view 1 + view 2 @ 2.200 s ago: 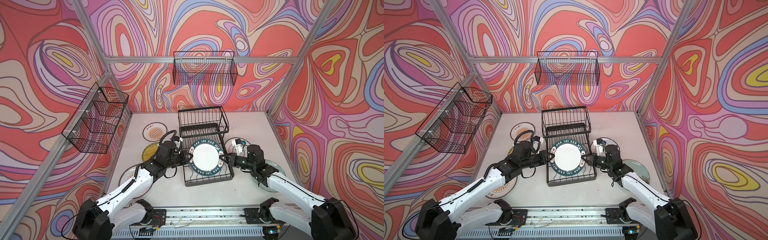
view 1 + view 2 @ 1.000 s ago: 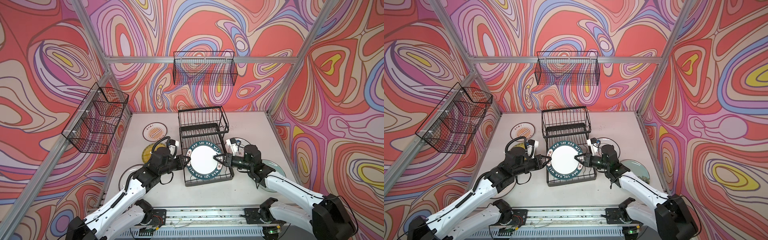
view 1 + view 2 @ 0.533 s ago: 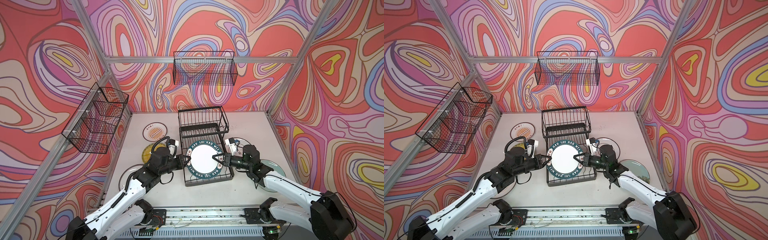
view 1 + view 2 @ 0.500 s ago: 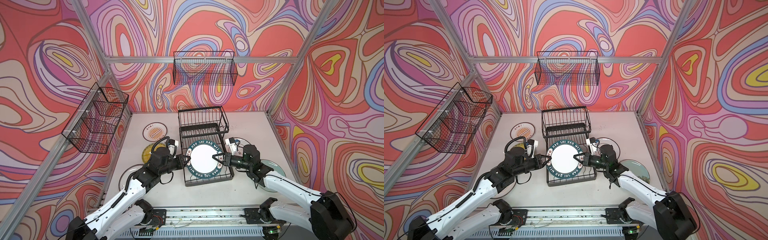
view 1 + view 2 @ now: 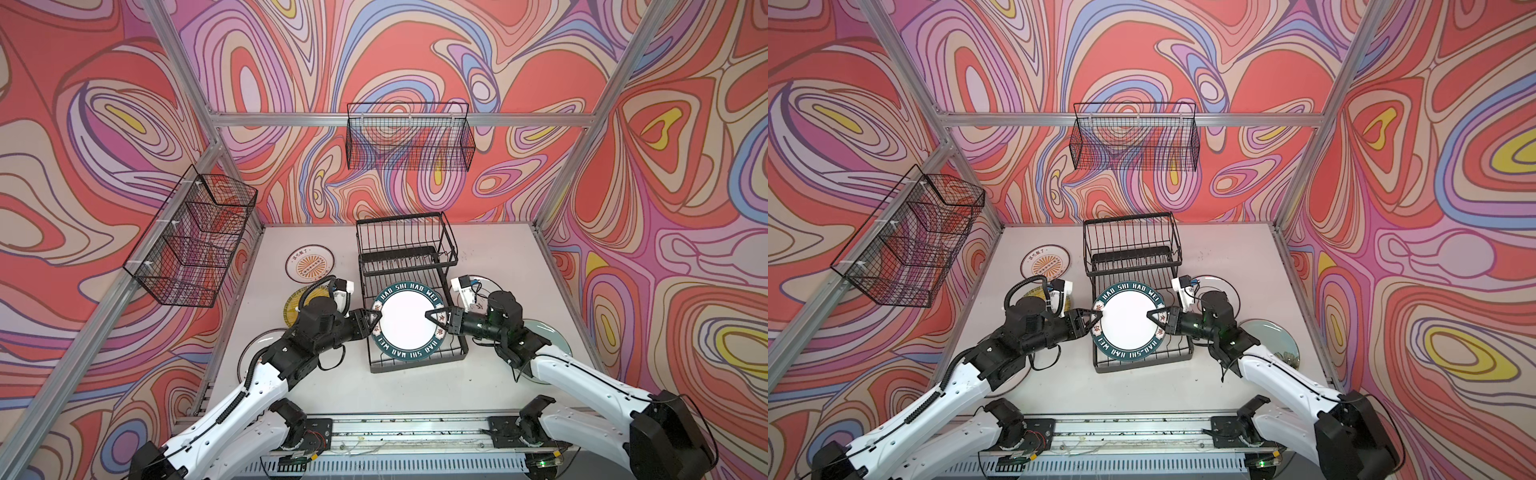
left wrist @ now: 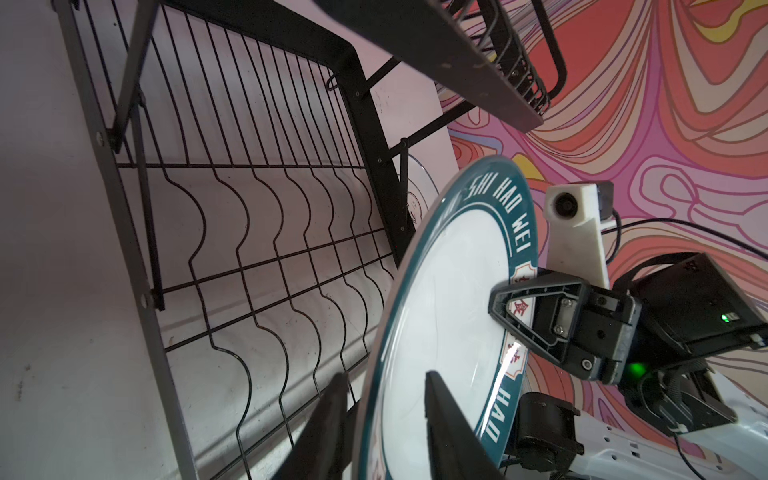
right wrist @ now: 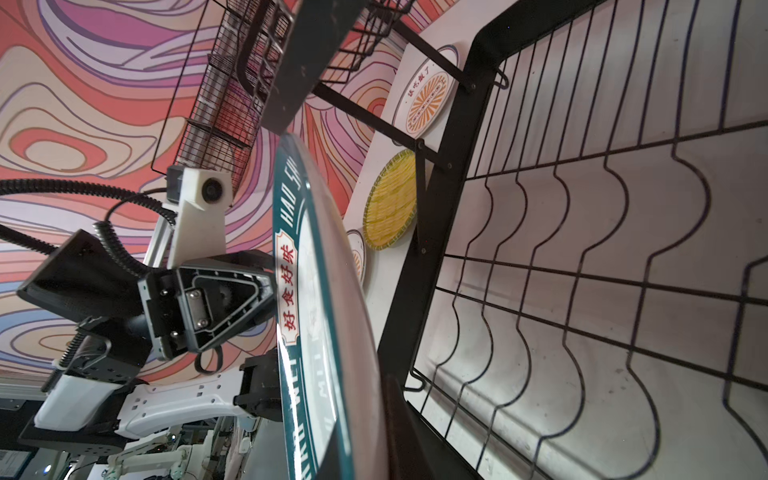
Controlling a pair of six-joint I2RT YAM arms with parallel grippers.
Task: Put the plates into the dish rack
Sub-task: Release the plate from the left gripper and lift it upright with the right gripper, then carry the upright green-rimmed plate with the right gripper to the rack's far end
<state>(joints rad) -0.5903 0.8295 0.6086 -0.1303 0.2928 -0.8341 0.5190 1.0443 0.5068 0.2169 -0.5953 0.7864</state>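
Note:
The dark-lettered-rim plate [image 5: 407, 326] [image 5: 1127, 324] hangs tilted over the low wavy-wire tray of the dish rack [image 5: 405, 237] [image 5: 1133, 237]. My right gripper [image 5: 430, 316] [image 5: 1150, 316] is shut on its right rim; the right wrist view shows the rim [image 7: 316, 291] pinched in the gripper [image 7: 368, 399]. My left gripper [image 5: 376, 320] [image 5: 1096, 318] straddles the left rim with its jaws parted; in the left wrist view the gripper [image 6: 384, 378] has the plate edge [image 6: 440, 291] between its fingers with a gap.
Flat on the table lie an orange sunburst plate [image 5: 309, 264], a yellow woven plate [image 5: 295, 305] and a white plate [image 5: 249, 361] under my left arm, plus a white plate [image 5: 484, 286] and a pale green plate [image 5: 546, 338] under my right arm. Mesh baskets [image 5: 409, 141] [image 5: 191, 237] hang on the walls.
My left gripper's jaws have parted around the plate's rim. My right gripper has closed on the opposite rim. The plate has barely moved.

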